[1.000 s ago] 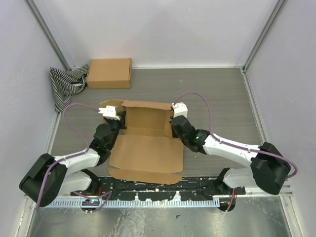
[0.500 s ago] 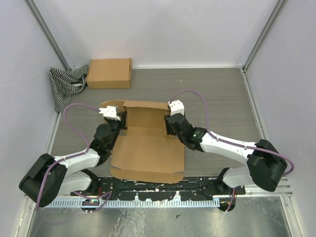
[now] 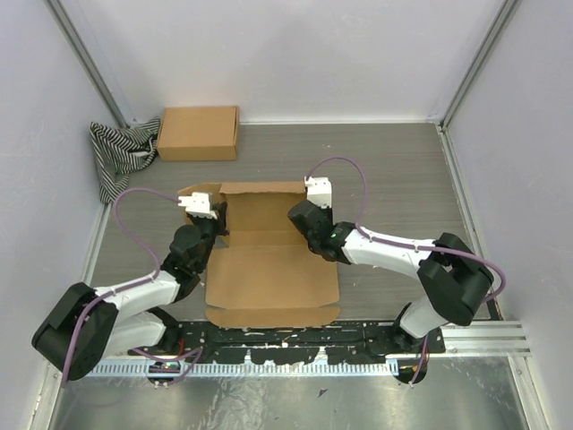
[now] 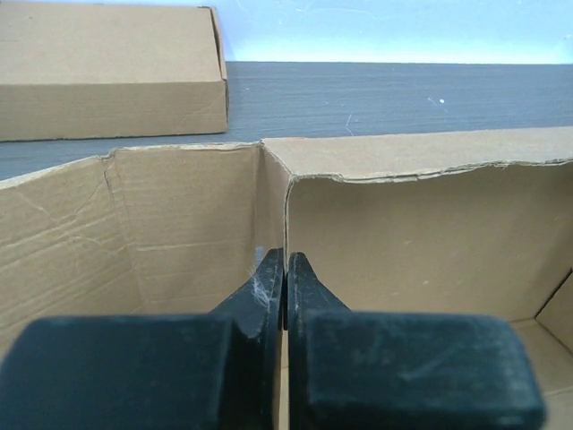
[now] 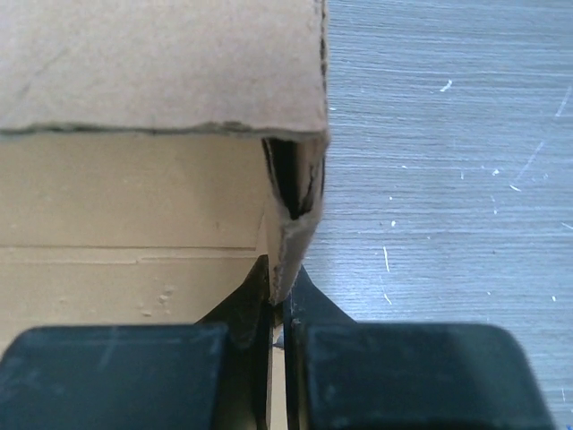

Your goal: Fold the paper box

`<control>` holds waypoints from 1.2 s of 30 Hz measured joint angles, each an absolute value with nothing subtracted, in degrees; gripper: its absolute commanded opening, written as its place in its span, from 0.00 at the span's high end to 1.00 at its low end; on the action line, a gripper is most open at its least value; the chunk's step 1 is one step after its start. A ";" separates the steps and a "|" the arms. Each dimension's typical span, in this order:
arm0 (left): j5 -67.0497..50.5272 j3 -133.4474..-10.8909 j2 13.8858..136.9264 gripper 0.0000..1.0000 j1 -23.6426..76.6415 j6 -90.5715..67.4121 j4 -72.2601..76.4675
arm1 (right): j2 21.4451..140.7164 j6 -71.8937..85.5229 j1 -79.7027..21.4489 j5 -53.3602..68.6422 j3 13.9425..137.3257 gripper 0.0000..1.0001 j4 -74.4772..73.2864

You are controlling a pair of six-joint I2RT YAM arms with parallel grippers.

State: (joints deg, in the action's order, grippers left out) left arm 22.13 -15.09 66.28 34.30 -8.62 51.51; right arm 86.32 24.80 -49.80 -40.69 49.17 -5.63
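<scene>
Top view: the paper box [image 3: 269, 260] lies at the middle of the desk [image 3: 394, 170], closer to the near edge. Its far half forms a shallow tray with raised walls. Its near half lies flat as a lid panel. The left tool [image 3: 211, 226] meets the tray's left wall and the right tool [image 3: 304, 224] meets its right wall. A closed brown box [image 3: 198, 133] and a striped cloth [image 3: 121, 148] sit in the far left corner, well apart from the work.

Left wrist view: the fingers [image 4: 264, 291] are pressed together on the thin top edge of the left wall. The far-left tray corner stands upright just beyond them.

Right wrist view: the fingers [image 5: 309, 300] are clamped on the doubled right wall, just below the far-right corner. No gap shows beside the cardboard.
</scene>
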 measured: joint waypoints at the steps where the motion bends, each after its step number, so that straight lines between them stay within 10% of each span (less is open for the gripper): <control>1: 22.26 -15.09 65.98 0.76 34.39 -8.58 50.81 | 86.67 26.28 -50.09 -41.98 49.63 0.99 -6.52; 4: 22.72 -15.25 64.16 0.53 34.72 -8.71 47.53 | 87.02 29.78 -50.70 -45.32 50.04 0.99 -8.91; 13: 28.03 -20.78 50.92 0.27 34.94 -12.21 30.59 | 85.23 29.69 -49.95 -49.74 49.98 0.99 -12.38; 26: 19.29 -45.12 68.93 0.39 12.49 -24.14 12.14 | 76.55 13.47 -25.28 -29.21 49.71 0.99 -14.63; 36: -0.40 -41.32 85.86 0.40 10.81 -26.50 17.45 | 78.91 9.32 -21.91 -14.55 49.98 0.99 -14.26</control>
